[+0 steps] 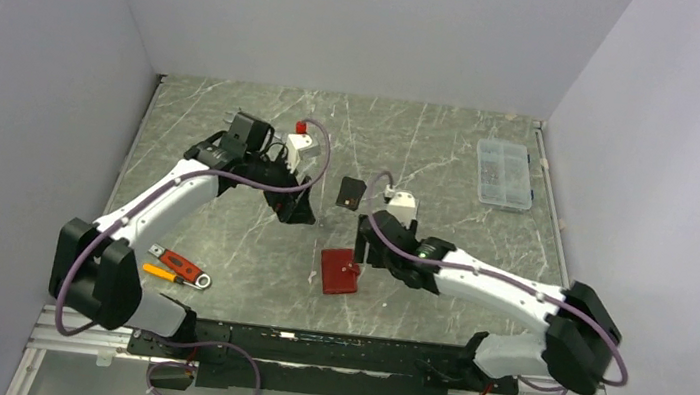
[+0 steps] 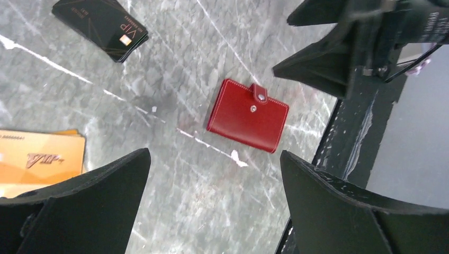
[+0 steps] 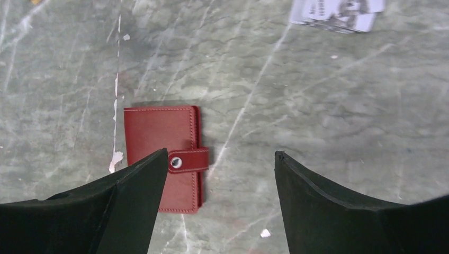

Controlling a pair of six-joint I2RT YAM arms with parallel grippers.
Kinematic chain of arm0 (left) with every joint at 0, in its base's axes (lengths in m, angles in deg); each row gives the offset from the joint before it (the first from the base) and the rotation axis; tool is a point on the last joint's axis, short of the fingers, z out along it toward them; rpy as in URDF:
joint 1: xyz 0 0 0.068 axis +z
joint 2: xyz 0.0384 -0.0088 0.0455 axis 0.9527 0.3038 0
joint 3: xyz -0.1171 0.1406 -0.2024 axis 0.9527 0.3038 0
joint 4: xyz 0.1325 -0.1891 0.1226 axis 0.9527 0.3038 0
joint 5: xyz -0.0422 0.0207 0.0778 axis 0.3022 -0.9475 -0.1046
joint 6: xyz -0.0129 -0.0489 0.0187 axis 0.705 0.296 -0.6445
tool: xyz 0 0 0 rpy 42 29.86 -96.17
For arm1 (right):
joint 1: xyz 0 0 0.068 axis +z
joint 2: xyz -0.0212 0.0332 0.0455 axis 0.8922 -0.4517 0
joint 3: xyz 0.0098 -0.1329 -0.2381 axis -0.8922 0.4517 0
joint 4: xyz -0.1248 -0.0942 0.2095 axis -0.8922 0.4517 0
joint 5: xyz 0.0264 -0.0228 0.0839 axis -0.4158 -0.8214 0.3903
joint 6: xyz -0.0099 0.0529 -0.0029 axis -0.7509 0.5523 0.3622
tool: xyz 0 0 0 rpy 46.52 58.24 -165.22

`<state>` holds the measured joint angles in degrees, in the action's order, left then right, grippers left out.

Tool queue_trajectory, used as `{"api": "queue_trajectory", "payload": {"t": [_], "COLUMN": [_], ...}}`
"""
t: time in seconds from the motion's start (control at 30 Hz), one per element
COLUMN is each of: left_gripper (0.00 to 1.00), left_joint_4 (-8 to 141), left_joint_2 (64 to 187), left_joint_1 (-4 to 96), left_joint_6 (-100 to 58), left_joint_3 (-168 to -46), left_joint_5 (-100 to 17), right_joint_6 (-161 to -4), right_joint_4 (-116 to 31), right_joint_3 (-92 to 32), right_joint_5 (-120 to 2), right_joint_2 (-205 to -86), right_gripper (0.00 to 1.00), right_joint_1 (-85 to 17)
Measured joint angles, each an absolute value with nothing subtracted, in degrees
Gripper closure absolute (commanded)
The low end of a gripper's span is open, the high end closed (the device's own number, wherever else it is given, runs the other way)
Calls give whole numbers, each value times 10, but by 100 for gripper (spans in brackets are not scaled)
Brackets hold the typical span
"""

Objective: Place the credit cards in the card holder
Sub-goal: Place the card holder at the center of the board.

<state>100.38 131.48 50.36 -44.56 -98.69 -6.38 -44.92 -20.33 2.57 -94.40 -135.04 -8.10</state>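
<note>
The dark-red card holder (image 1: 340, 271) lies shut on the marble table, its snap tab unfastened. It also shows in the left wrist view (image 2: 248, 115) and the right wrist view (image 3: 159, 137). A stack of black credit cards (image 1: 351, 193) (image 2: 101, 24) lies behind it. Orange cards (image 2: 39, 159) sit at the left edge of the left wrist view. Silver-grey cards (image 3: 339, 13) lie at the top of the right wrist view. My left gripper (image 1: 297, 203) (image 2: 214, 153) hangs open and empty, left of the black cards. My right gripper (image 1: 367, 245) (image 3: 221, 152) hovers open and empty just right of the holder.
A clear compartment box (image 1: 504, 173) sits at the back right of the table. A red-and-orange hand tool (image 1: 178, 268) lies near the left arm's base. The table's dark front edge (image 2: 360, 137) runs close by the holder. Grey walls enclose three sides.
</note>
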Motion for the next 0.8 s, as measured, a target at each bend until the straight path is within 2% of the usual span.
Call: {"api": "queue_trajectory", "payload": {"t": [0.17, 0.4, 0.63, 0.8], "left_gripper": [1, 3, 18, 18], "left_joint_4": [1049, 1061, 1018, 978], "left_joint_2": [1269, 1264, 1375, 1418], "left_joint_1": [511, 551, 683, 705], "left_joint_6": [-498, -528, -501, -510], "left_joint_3": [-972, -947, -991, -998], "left_joint_5": [-98, -160, -211, -254], "right_joint_6": [-477, -526, -567, -557], "right_joint_4": [-209, -209, -265, -327], "right_joint_3": [-39, -138, -262, -326], "right_joint_5": [-904, -869, -786, -688], "right_joint_2": [-1464, -1550, -1645, -1732], "right_gripper": [22, 24, 37, 35], "right_joint_1": [-81, -88, -142, -199]}}
